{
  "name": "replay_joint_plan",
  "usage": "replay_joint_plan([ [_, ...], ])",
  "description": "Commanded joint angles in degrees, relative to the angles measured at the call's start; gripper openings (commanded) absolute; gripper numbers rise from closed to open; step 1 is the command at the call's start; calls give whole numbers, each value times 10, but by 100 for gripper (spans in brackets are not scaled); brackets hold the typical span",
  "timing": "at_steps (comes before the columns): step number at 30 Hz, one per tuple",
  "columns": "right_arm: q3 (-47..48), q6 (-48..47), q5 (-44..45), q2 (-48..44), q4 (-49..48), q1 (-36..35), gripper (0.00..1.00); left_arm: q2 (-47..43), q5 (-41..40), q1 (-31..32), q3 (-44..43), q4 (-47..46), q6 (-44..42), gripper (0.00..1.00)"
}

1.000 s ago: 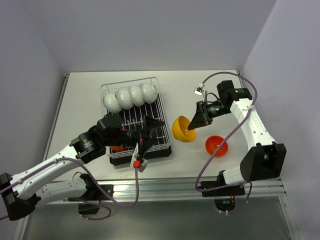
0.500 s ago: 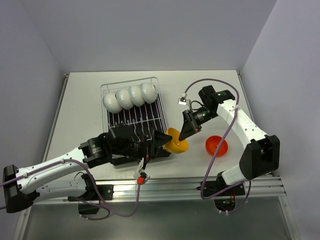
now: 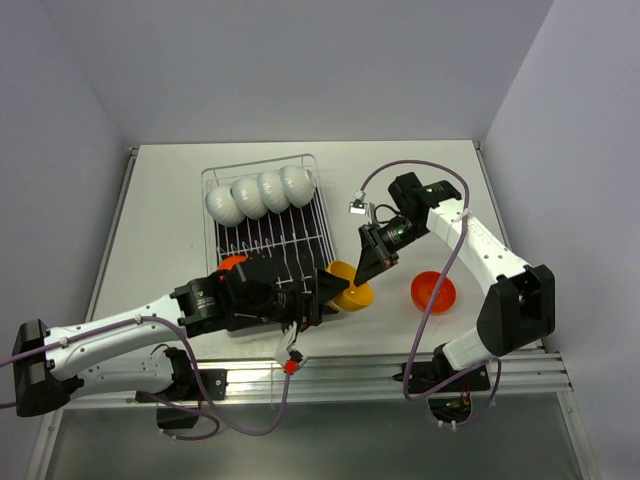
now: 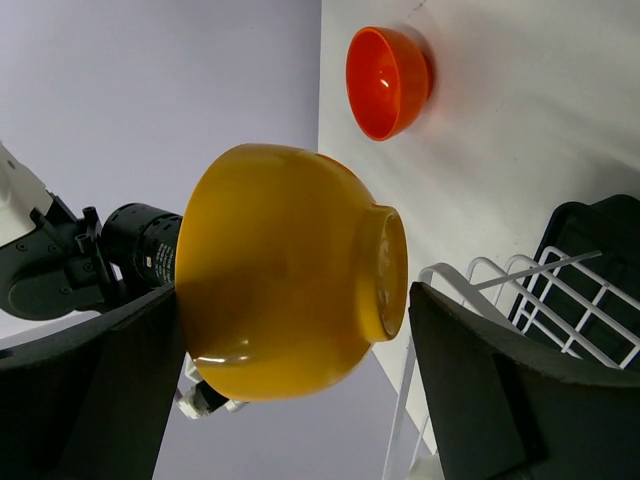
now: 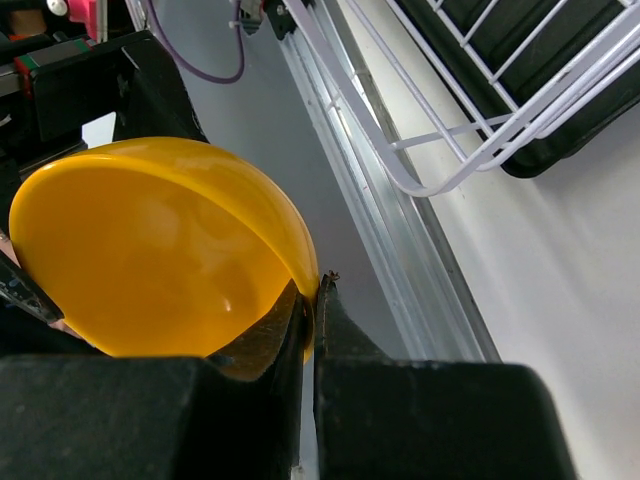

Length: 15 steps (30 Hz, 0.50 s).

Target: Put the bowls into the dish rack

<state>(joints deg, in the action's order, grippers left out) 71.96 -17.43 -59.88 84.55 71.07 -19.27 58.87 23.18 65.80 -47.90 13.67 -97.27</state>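
Left wrist: glossy, round yellow-orange bowl point(image 4: 285, 275)

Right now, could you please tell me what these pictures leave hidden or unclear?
- Top view: the left arm covers the near end of the dish rack; the red-orange bowl in it shows only an edge.
- Left wrist view: the yellow bowl hides where the right claw grips it; whether the left claw touches the bowl is unclear.
- Right wrist view: the rack is cut off by the frame edges.

White arms point(image 3: 100, 335) with black joints trail looping purple cables point(image 3: 420, 162).
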Motion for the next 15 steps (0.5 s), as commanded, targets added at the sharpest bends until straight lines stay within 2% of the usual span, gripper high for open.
replay_joint_plan([
  [1,11,5,-26,0,0,-13,0,4,-14,7,-16,-9,-1,91],
  [4,6,8,-23,-2,-6,-17,0,5,-21,13,-17,-15,9,85],
  [6,5,10,-20,-2,-7,-18,0,5,-26,17,-22,-8,20,75],
  [7,6,10,-20,-2,-8,-18,0,5,-27,19,-24,-8,30,65],
  [9,7,11,-17,-2,-8,-18,0,4,-30,20,-30,-4,39,57],
  [10,11,12,-15,2,-8,-17,3,5,-32,21,-33,1,45,53],
  [11,13,11,-14,3,-8,-18,9,5,-36,22,-38,8,52,44],
  [13,20,6,-13,3,-5,-18,28,9,-45,28,-59,28,90,33],
  [14,22,8,-10,1,-7,-17,35,9,-46,30,-66,33,106,22],
  [15,23,13,-4,-3,-8,-17,44,10,-48,33,-79,36,137,17],
])
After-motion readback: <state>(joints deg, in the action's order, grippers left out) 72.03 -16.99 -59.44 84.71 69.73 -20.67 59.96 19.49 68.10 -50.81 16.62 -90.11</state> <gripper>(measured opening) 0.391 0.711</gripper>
